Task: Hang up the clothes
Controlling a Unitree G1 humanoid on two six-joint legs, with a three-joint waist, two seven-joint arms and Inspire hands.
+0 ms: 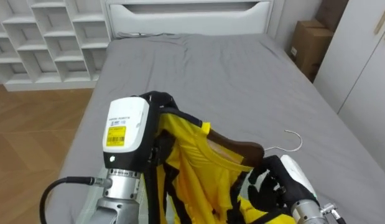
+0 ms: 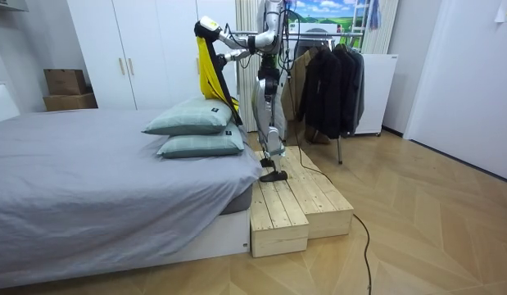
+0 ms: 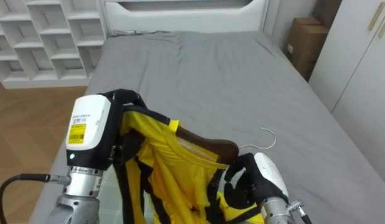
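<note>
A yellow garment with black trim (image 1: 192, 165) hangs over a brown wooden hanger (image 1: 234, 148), whose metal hook (image 1: 295, 140) points to the right. My left hand (image 1: 125, 127) is raised at the left, with its fingers curled into the garment's black-edged top. At the lower right, my right hand (image 1: 290, 177) is shut round the hanger just below the hook, with yellow cloth under its fingers. In the room view I stand on a wooden platform (image 2: 294, 205) at the bed's foot end and hold the garment (image 2: 208, 70) up above the pillows (image 2: 192, 131).
The grey bed (image 1: 223, 81) stretches out below my hands. White cube shelves (image 1: 43, 37) stand at the far left, a cardboard box (image 1: 310, 43) and white wardrobe doors (image 1: 366, 68) at the right. A clothes rack with dark garments (image 2: 327, 74) stands behind me.
</note>
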